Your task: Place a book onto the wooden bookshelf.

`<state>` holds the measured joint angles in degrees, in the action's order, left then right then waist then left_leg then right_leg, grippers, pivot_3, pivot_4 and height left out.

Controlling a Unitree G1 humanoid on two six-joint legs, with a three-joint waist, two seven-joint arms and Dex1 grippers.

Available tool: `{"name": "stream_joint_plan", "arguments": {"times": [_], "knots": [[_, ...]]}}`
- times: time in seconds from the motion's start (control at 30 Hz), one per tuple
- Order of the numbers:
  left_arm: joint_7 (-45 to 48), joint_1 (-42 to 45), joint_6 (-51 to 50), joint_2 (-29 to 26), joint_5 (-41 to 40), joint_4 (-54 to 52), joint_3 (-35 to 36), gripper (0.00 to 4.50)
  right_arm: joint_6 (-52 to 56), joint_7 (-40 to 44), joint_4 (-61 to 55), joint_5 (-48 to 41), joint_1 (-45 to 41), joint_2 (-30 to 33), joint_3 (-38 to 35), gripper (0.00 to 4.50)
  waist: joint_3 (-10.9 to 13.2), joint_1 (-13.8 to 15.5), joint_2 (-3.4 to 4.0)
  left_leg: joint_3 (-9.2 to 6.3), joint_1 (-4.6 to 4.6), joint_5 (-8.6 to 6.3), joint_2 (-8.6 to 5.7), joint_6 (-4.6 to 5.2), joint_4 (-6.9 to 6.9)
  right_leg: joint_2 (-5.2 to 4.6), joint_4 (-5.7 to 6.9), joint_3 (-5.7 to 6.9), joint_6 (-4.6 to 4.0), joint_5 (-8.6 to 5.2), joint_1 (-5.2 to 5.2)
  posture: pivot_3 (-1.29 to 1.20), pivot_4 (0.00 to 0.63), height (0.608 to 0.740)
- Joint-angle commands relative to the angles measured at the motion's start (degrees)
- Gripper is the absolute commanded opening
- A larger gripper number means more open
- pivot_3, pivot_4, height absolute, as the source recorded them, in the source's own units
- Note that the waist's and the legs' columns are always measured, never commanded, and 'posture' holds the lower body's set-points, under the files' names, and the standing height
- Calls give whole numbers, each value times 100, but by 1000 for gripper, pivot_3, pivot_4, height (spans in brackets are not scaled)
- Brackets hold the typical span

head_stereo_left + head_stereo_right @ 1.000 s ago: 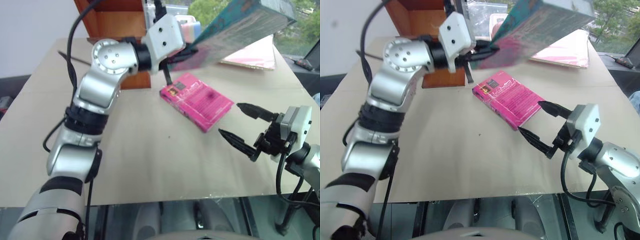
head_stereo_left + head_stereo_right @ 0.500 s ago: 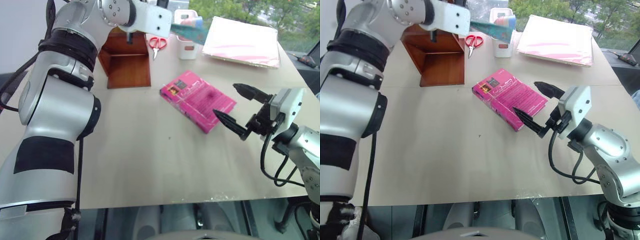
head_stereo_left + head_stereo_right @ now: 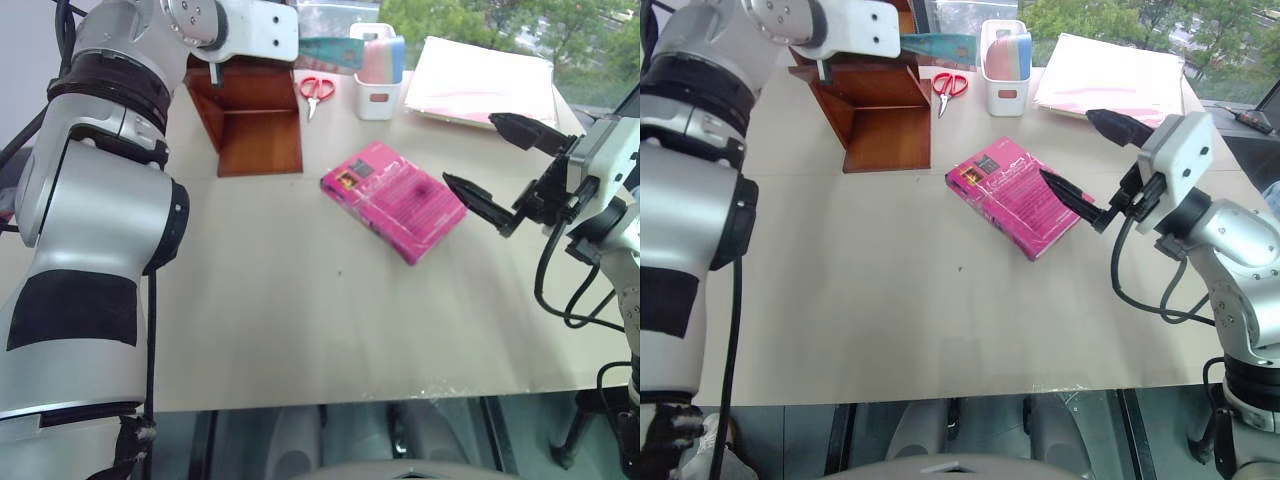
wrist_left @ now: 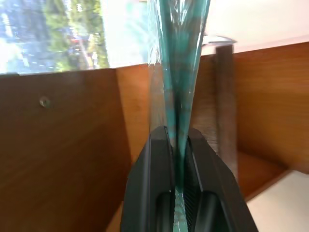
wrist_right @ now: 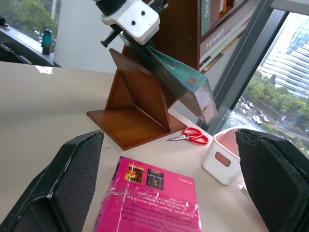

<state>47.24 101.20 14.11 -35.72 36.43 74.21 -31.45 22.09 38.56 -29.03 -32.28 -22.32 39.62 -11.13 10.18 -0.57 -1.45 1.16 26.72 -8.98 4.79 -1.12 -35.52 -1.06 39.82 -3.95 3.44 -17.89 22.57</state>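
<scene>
Book: one teal-green book (image 5: 181,79), plastic-wrapped, is held up off the table, tilted, above the open front of the wooden bookshelf (image 3: 255,125).
Left gripper (image 4: 178,145): closed tight on the book's near edge; in the left wrist view the thin wrapped edge is seen clamped between the two black fingers (image 4: 149,183), with shelf boards on either side.
Book against shelf: whether the book touches a board cannot be told; it looks just clear of the slanted side panel.
Right gripper (image 3: 500,160): spread to its widest, nothing held; it is raised over the table's right side, well apart from the teal book.
Pink book (image 3: 1015,195): one, lying flat on the table (image 3: 300,320) between the shelf and the right gripper, just beside the lower fingertip (image 3: 1052,183) as seen from the head.
Scissors (image 3: 318,90): one red-handled pair, flat on the table between the shelf and the pen holder.
Pen holder (image 3: 1005,65): one white holder, upright, near the far edge.
Pale folder (image 3: 490,80): one, flat at the far right corner.
Count: more than two books, one shelf, two grippers.
</scene>
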Motion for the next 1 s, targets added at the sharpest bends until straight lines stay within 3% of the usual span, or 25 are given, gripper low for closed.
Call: {"name": "stream_joint_plan", "arguments": {"times": [0.03,0.43,0.53,0.67,0.7,0.73,0.77,0.9,1.0], "knots": [[243,148,-122,-98,-136,-206,209,8,-83,141,23,-88,-185,95,-145,4500,0,-1,0,0,0,0,0,0,-1,0,1,0,0,0,0,0,150,740],[432,73,-546,-512,-5,-150,252,8,-241,426,434,142,-480,75,7,4500,3,-23,3,0,3,0,1,0,-9,1,3,-2,0,0,4,0,150,740],[484,60,-521,-602,22,-159,240,1180,-258,447,455,148,-479,86,5,4500,3,-40,4,2,3,0,1,1,-10,0,3,-3,0,0,4,0,150,740],[371,68,-482,-656,7,-220,296,3050,-278,498,505,175,-470,89,-9,4500,5,-42,6,2,3,0,4,0,-9,5,9,-5,0,0,10,0,150,740],[331,79,-461,-688,-16,-258,327,3697,-280,510,508,175,-464,89,-21,4500,5,-32,6,2,3,0,4,0,-9,4,8,-5,0,0,10,0,150,740],[325,90,-424,-728,-53,-304,365,4005,-285,524,514,175,-455,91,-33,4500,5,-25,6,3,4,0,4,0,-9,3,7,-5,0,0,10,0,150,740],[320,105,-392,-772,-97,-356,412,4235,-288,539,518,174,-436,98,-46,4500,5,-17,6,4,5,0,4,0,-10,2,6,-5,0,0,10,0,150,740],[1129,-21,-19,-988,-816,-862,967,4235,-302,599,527,198,-290,154,-90,4500,5,-15,6,5,6,0,4,0,-11,2,6,-5,0,0,10,0,150,740],[2798,-627,-283,-1032,-2492,-2232,1918,4235,-205,563,505,234,-144,196,-103,4500,4,-3,8,6,5,0,4,-1,-10,0,4,-4,-1,0,8,0,150,740]]}}
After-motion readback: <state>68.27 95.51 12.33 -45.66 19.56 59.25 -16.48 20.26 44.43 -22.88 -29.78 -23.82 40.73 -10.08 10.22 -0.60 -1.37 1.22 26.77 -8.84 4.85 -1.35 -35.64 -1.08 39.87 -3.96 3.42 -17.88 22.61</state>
